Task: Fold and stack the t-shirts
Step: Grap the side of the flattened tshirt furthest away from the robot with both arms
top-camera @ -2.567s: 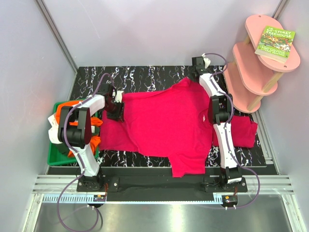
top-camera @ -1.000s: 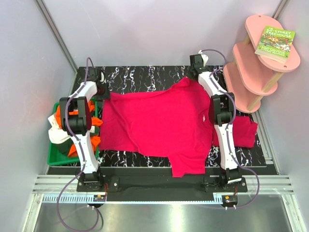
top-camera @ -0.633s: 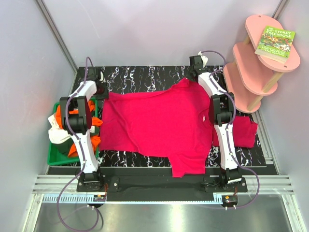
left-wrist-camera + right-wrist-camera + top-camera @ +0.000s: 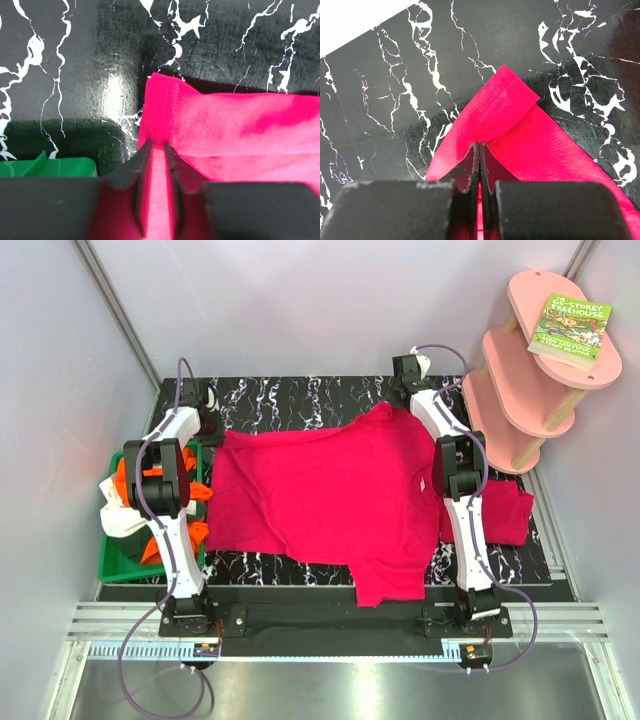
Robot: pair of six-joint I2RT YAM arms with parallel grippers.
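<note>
The crimson shirt (image 4: 330, 490) is spread flat across the middle of the table (image 4: 300, 400), with only its far-right corner held. The left gripper (image 4: 156, 148) is slightly open at the far-left hem corner, a strip of cloth showing between its fingers. The right gripper (image 4: 480, 146) is clamped tight on the far-right corner, where the stitched edge is folded over. For a clean fold, both corners are best raised together and to the same height. The far edge should be kept lightly taut between them and carried toward the near side without being pulled askew. A low path would probably be safest, so that the cloth is not dragged off the table. A second shirt (image 4: 510, 515), crimson too, lies at the right, half covered by the right arm (image 4: 458, 490). The orange and white shirts (image 4: 130, 515) are bunched in the green tray (image 4: 115, 565) at the left; how many there are cannot be told. It cannot be judged whether one layer or two is caught in the right grip. The collar is not made out, and one sleeve is draped over the near edge.
</note>
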